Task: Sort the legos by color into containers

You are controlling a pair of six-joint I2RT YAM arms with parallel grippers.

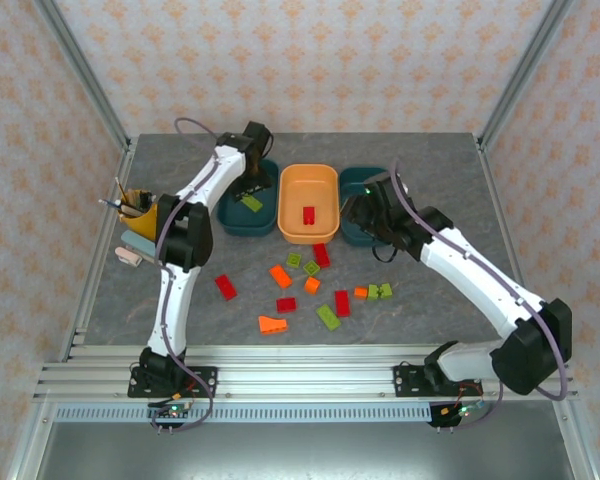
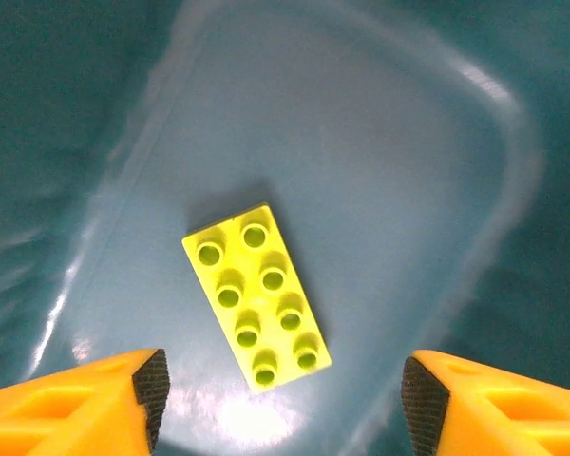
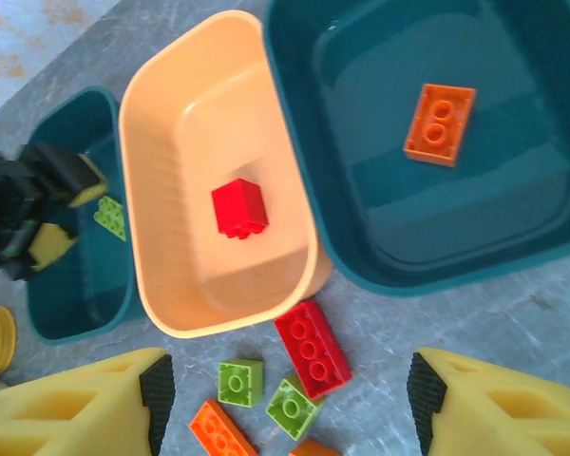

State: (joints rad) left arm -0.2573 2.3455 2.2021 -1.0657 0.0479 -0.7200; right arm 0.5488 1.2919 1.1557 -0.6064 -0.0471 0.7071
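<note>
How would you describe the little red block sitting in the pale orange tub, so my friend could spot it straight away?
Three trays sit in a row toward the far side of the table; the middle tray is light orange, flanked by two dark teal trays. On its floor lies one red brick, alone. Every other red brick lies loose on the table.

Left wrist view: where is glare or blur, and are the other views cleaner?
Left wrist view: the green brick is sharp, with a white glare patch on the left tray floor below it and soft, blurred walls. Right wrist view: pale streaks of sheen on the right tray floor. Top view: even light, soft shadows on the table.
</note>
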